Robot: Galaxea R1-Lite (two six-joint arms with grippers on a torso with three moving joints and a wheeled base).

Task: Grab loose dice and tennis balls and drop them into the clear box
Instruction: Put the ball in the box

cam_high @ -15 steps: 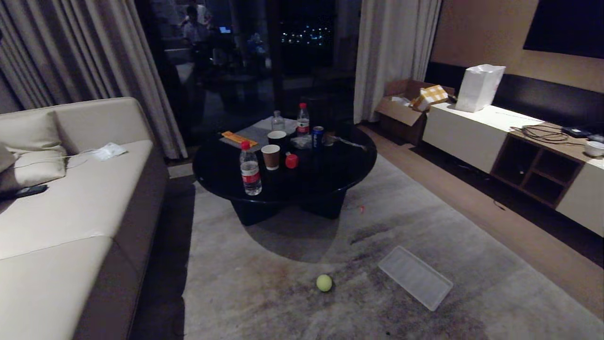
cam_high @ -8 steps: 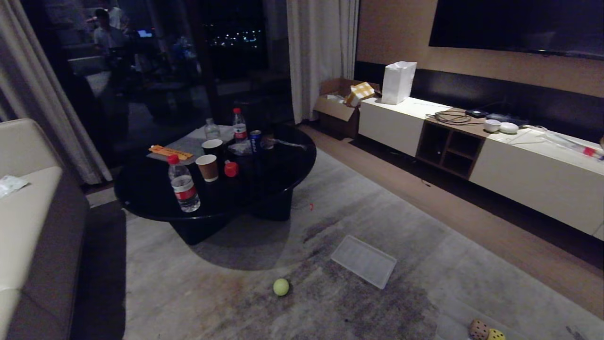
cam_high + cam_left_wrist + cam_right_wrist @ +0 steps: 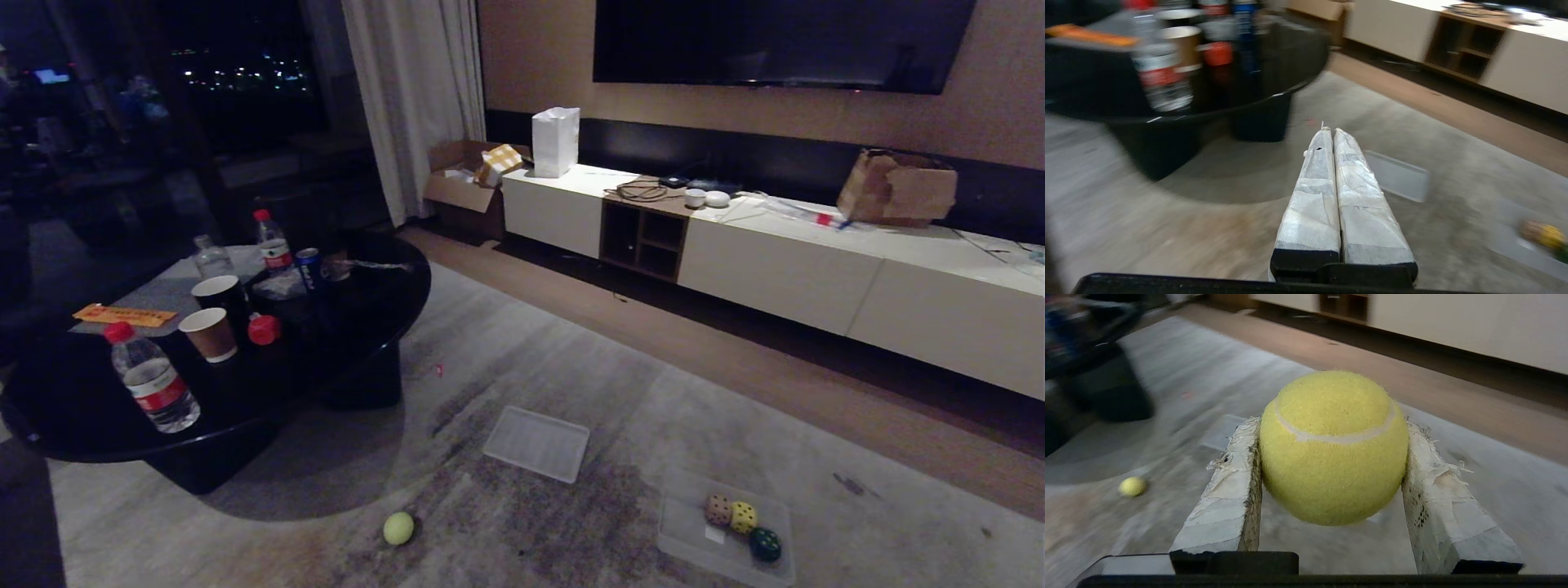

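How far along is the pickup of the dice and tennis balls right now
Done: three dice already sit in the clear box, its lid lying apart on the rug. In hand: the right gripper is clamped on one tennis ball. Left: dropping that ball in, then fetching the other tennis ball from the rug. The left gripper is shut, empty.

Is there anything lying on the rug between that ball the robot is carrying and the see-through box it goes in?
Nothing visible blocks it. The right gripper holds a tennis ball above bare rug. The clear box, with three dice inside, sits open-topped; its lid and the other tennis ball lie off to its left.
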